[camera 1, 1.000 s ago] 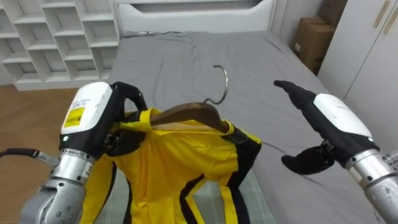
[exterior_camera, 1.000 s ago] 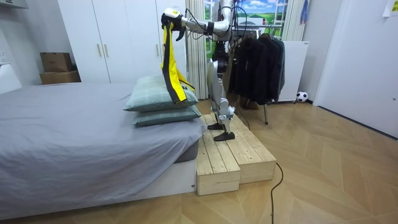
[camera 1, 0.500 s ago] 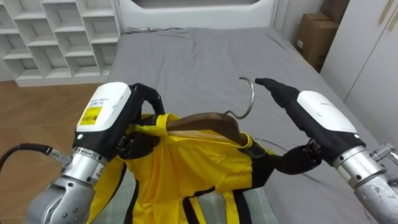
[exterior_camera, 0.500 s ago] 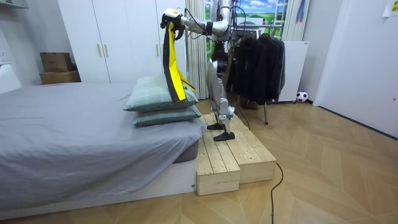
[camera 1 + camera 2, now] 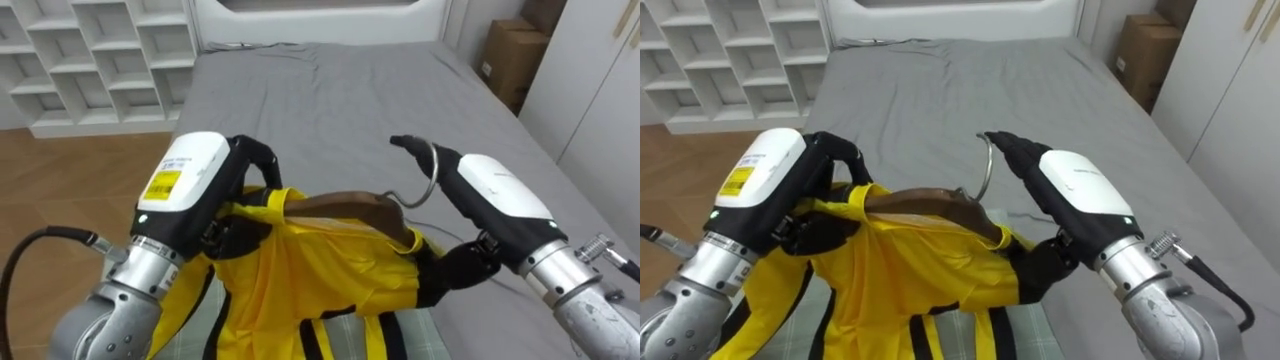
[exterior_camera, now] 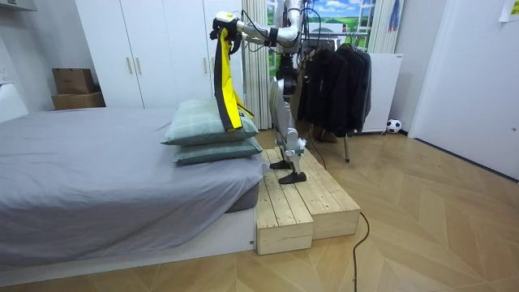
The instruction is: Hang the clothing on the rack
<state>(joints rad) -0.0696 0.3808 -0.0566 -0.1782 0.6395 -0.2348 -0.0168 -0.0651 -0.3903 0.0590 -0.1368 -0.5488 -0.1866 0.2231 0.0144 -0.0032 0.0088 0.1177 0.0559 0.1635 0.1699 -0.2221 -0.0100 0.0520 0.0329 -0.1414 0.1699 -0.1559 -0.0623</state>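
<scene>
Left hand (image 5: pixel 200 190) was curled tight round the yellow jacket's (image 5: pixel 300 280) shoulder on its wooden hanger (image 5: pixel 345 206), held up over the pillows (image 6: pixel 204 130) at the bed's (image 5: pixel 330 90) end. Right hand (image 5: pixel 490 195) was spread, straight fingers against the hook (image 5: pixel 984 165).

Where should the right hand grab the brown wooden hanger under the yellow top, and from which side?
Probably the brown wooden hanger at its bare middle, just below the upright metal hook, coming from the robot's right. The left hand is shut on the left shoulder through the yellow garment with black stripes; the open right hand is beside the hook.
</scene>
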